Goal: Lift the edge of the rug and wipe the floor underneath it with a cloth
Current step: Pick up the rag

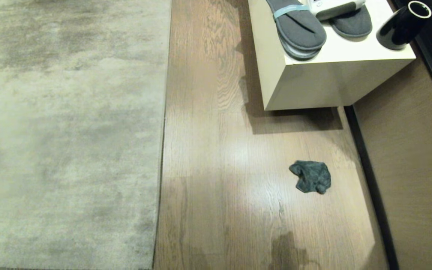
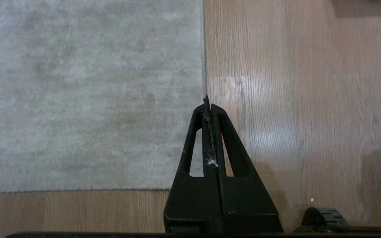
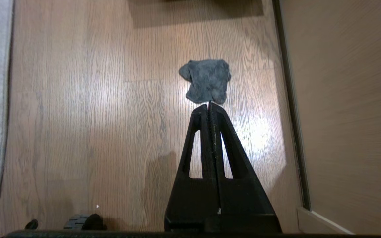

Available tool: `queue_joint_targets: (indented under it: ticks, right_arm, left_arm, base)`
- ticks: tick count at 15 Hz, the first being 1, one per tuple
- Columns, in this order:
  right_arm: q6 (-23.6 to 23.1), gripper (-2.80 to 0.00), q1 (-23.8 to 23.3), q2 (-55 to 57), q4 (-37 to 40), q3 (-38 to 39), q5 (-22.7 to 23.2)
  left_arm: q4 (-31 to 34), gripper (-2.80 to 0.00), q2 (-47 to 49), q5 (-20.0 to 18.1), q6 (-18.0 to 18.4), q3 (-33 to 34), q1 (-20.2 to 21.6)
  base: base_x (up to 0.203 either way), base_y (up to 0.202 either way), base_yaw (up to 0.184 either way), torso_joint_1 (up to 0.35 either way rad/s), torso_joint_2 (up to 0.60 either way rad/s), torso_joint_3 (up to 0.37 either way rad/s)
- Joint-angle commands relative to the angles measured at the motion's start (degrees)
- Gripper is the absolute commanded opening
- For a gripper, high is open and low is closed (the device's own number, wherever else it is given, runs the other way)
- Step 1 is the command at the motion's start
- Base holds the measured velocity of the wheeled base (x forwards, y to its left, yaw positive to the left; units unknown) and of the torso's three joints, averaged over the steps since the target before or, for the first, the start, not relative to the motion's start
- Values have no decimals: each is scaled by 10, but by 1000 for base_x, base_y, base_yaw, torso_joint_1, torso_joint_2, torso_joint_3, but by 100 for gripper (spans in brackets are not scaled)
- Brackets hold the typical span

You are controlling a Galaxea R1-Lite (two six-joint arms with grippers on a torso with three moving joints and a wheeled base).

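The pale grey-beige rug (image 1: pixel 66 131) lies flat on the left, and its straight rug edge (image 1: pixel 162 131) runs beside the wood-grain floor (image 1: pixel 219 168). The rug edge (image 2: pixel 204 49) and its square corner show in the left wrist view, where my left gripper (image 2: pixel 208 100) hangs shut and empty above the floor (image 2: pixel 293 115). A crumpled dark teal-grey cloth (image 1: pixel 311 176) lies on the floor to the right. In the right wrist view that cloth (image 3: pixel 207 84) lies beyond my right gripper (image 3: pixel 209 105), which is shut and empty and hangs above the floor (image 3: pixel 94 99). Neither gripper shows in the head view.
A cream box-shaped stand (image 1: pixel 332 78) at the back right carries dark grey slippers (image 1: pixel 298 26) and a black cup (image 1: pixel 403 26). A dark baseboard strip (image 1: pixel 369 180) and a brown wall panel (image 1: pixel 414 168) bound the floor on the right. A base wheel (image 2: pixel 324 218) shows low down.
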Motion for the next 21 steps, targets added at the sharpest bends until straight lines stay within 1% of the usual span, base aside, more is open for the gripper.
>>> queue_joint_targets:
  ticks: [1,21]
  right_arm:
    - [0,-280,1,0,0,0,0]
    - [0,-280,0,0,0,0,0]
  left_arm:
    - [0,-280,1,0,0,0,0]
    - [0,-280,1,0,0,0,0]
  base:
    - [0,0,0,2,2,-197]
    - [0,0,0,2,2,-196]
